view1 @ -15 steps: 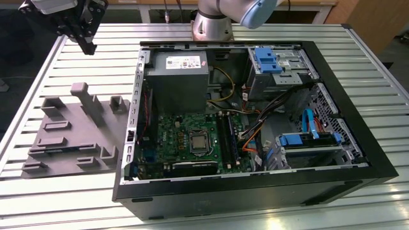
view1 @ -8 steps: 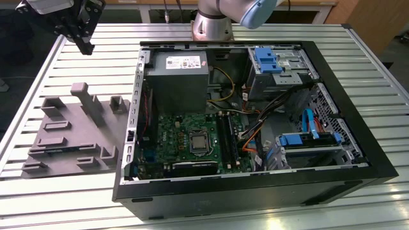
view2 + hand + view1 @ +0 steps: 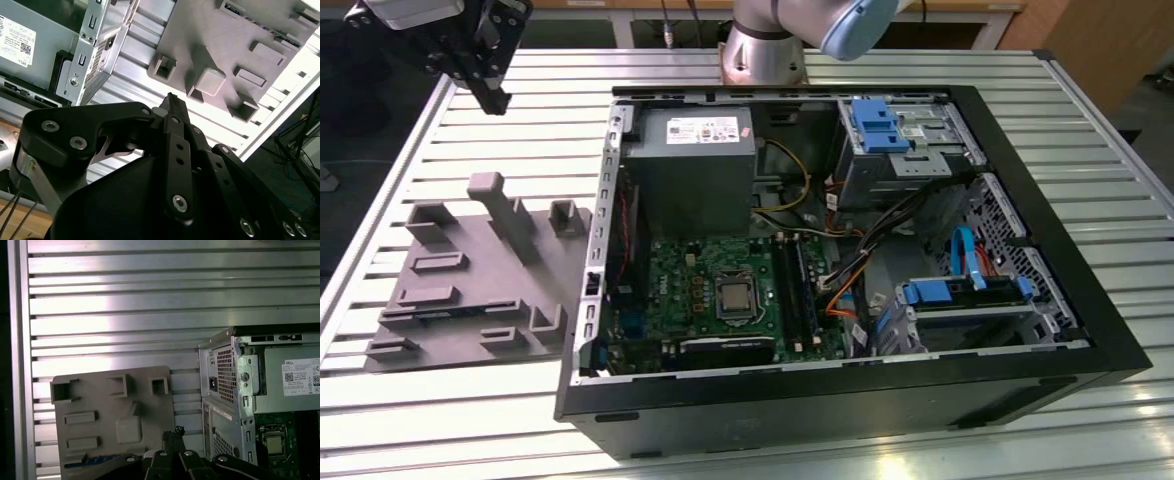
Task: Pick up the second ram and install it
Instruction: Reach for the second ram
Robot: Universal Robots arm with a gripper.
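1. The exterior view gets the whole open computer case, with its green motherboard and power supply. It also shows the gripper hanging high over the slatted table. The first wrist view looks down on the grey fixture block instead. There you can spot the second ram, a thin dark strip with a bluish edge lying in a slot of that block.
2. The ram is partly cut off by the gripper's own body, so I can't make out its chips. The long memory slots on the board are too dark to tell what's in them.
3. In both wrist views the jaws look pressed together, pinching nothing. The ram sits well below them and well apart, off to the side of the jaws away from the case.
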